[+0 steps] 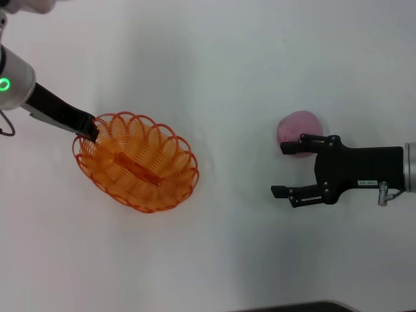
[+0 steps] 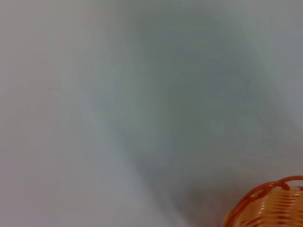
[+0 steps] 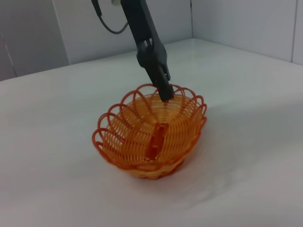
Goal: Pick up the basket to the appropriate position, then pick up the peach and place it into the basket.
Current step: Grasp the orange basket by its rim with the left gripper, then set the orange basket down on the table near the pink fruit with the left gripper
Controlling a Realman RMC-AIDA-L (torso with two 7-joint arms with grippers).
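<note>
Right gripper [image 1: 286, 168]: jaws spread wide, holding nothing. One black fingertip [image 1: 286, 147] overlaps the near side of the peach [image 1: 296, 127] in the head view; whether it touches the fruit cannot be told. The other fingertip lies clear of the peach, over bare bench. The gripper body extends toward the right edge of the bench [image 1: 234, 71].

Left gripper [image 1: 89, 130]: its black tip sits on the scalloped rim of the basket [image 1: 138, 162], at the end of the basket nearest the left edge of the bench. The right wrist view shows the same tip [image 3: 165, 92] coming down at a slant onto the rim loops on the far side of the basket [image 3: 150, 134]. The fingers appear closed on the rim, though the gap between them is not plainly visible.

Basket: oval, orange, woven, upright on the left half of the bench, long axis running diagonally. A flat orange bar [image 3: 156, 139] lies along its floor. It holds no fruit. The left wrist view shows only a portion of the rim [image 2: 270, 208] against the white surface.

Peach: round, pink, resting on the right half of the bench, well apart from the basket.
</note>
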